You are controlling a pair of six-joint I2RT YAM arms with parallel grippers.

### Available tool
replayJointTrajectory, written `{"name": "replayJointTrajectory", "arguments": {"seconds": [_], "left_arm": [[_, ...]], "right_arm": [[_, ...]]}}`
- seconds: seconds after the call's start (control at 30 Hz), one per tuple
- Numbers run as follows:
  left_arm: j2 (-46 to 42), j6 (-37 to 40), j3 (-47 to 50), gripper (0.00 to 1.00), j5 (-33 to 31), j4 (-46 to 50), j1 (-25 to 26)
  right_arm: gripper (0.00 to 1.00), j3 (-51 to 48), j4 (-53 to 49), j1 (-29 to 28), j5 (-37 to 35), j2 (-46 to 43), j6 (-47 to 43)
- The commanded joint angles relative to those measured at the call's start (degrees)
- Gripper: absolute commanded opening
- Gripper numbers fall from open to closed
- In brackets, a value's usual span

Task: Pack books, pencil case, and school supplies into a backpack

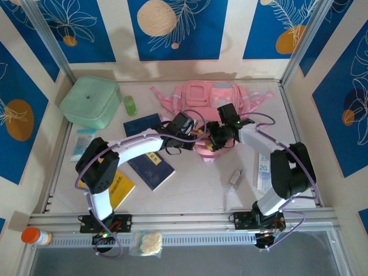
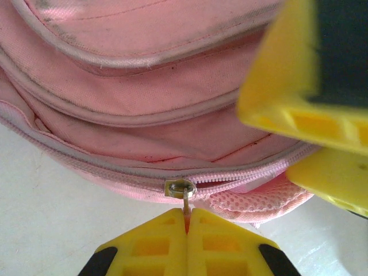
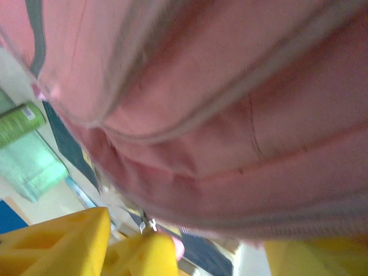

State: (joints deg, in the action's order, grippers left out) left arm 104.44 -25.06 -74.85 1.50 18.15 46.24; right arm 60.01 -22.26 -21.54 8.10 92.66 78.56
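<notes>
Two grippers at pink backpack point(image 1: 213, 95), far centre of table point(image 1: 201, 190): left gripper point(image 2: 187, 221) pinched shut on zipper pull point(image 2: 181, 188); right gripper point(image 1: 217, 140) jaws apart beside it. Three books point(image 1: 150, 167) lying left of backpack, on table.

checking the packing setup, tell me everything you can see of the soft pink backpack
The soft pink fabric backpack lies at the far middle of the white table, front pockets up, with a pale shiny panel, grey piping, a mesh patch and straps splayed. A zipper runs along its near edge. The left gripper is shut on its small metal zipper pull; the right gripper stands open beside it.
</notes>
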Motion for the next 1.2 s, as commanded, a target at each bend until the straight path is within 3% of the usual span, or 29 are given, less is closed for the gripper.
{"name": "replayJointTrajectory", "arguments": {"seconds": [0.0,0.13,0.37,0.5,0.87,1.17], "left_arm": [[0.54,-0.3,-1.45,0.0,2.98,-2.42,0.04],[0.5,0.19,-1.46,0.0,1.99,-1.76,0.02],[0.19,2.74,-2.05,0.0,-4.29,2.18,-0.58],[0.23,3.83,-2.08,0.0,-8.13,3.8,-2.34],[2.43,3.55,-3.4,0.0,-7.68,0.87,-9.52],[7.7,1.53,-9.25,0.0,-7.6,-1.53,-14.36]], "right_arm": [[0.58,0.97,0.54,-0.03,-1.53,3.22,1.63],[0.35,1.09,0.72,0.8,-0.36,5.76,-0.4],[0.01,-0.59,-2.07,2.27,-0.71,1.7,-6.17],[0.0,-1.87,-4.52,4.22,0.44,-1.97,-10.71],[0.0,-3.44,-9.66,8.89,5.0,-9.3,-18.82],[0.0,-3.54,-9.8,7.79,7.58,-11.36,-20.65]]}}
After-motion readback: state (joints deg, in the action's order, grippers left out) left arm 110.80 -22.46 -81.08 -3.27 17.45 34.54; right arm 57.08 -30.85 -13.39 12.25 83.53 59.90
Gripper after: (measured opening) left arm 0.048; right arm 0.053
